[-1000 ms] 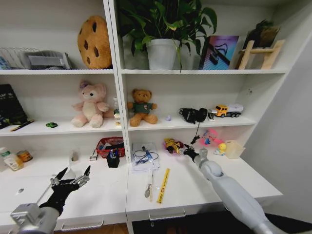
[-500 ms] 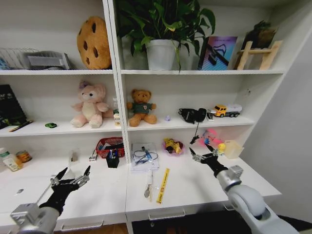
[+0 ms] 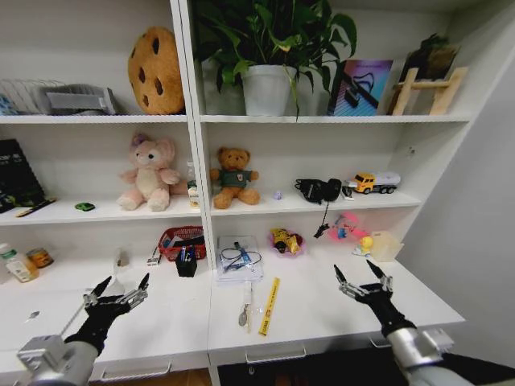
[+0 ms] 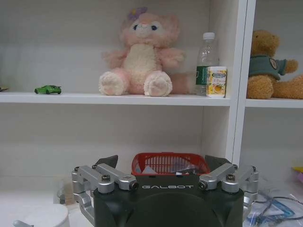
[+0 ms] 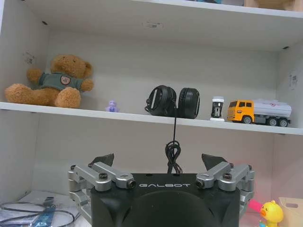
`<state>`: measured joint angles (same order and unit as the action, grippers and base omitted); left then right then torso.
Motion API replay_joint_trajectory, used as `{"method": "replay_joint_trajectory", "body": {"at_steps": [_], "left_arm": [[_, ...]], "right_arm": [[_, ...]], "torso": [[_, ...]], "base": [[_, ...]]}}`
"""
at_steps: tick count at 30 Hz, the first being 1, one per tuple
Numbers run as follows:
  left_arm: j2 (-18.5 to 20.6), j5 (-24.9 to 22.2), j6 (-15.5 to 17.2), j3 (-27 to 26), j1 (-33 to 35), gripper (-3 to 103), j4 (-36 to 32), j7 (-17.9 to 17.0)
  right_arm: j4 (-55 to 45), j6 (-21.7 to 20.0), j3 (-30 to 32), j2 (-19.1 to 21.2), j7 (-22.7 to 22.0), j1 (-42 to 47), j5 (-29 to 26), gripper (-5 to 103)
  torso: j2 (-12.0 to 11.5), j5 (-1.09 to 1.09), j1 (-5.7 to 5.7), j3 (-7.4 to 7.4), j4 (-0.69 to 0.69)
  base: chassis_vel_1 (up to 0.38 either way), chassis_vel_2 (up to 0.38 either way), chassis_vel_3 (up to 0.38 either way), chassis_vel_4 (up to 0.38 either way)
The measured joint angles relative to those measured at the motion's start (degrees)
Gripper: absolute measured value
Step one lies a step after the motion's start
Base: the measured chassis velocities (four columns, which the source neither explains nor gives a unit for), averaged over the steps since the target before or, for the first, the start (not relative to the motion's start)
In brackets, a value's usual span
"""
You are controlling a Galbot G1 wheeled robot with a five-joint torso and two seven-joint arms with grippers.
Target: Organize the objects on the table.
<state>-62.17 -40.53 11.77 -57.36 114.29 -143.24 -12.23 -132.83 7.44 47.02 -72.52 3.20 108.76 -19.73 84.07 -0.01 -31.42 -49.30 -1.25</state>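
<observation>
My left hand (image 3: 117,293) hovers spread open and empty high over the white table (image 3: 322,310) at about 8 o'clock in the head view; my right hand (image 3: 364,283) hangs the same way, fingers apart, holding nothing, at about 4 o'clock. No object is in either grip. The tiny green toy car (image 4: 48,89) sits on the shelf (image 4: 113,99) to the left of the pink plush bear (image 4: 142,49) in the left wrist view, well apart from my fingers. Pens stand in a dark cup (image 3: 187,262) beside the red mesh basket (image 3: 182,240) near the table's back, and a yellow strip (image 3: 269,306) lies toward the front edge at 6 o'clock. I judge the main risk to be crowding: a reach toward the pens could catch the basket or tip the cup, and a low sweep across the middle could knock the yellow strip off the edge. I cannot make out a laptop.
</observation>
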Motion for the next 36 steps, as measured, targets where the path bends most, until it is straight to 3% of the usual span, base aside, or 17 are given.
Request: {"method": "replay_joint_trajectory", "body": {"at_steps": [7, 36], "left_arm": [[0.0, 0.0, 0.0, 0.0, 0.0, 100, 0.0, 0.0], [0.0, 0.0, 0.0, 0.0, 0.0, 100, 0.0, 0.0]], "right_arm": [[-2.4, 0.4, -1.3, -3.6, 0.0, 1.5, 3.8, 100], [-8.5, -0.3, -1.3, -5.9, -1.3, 5.4, 5.0, 100]], "torso": [[0.0, 0.00, -0.01, 0.00, 0.01], [0.0, 0.01, -0.01, -0.01, 0.00]], "base": [[0.000, 0.000, 0.000, 0.000], [0.000, 0.000, 0.000, 0.000]]}}
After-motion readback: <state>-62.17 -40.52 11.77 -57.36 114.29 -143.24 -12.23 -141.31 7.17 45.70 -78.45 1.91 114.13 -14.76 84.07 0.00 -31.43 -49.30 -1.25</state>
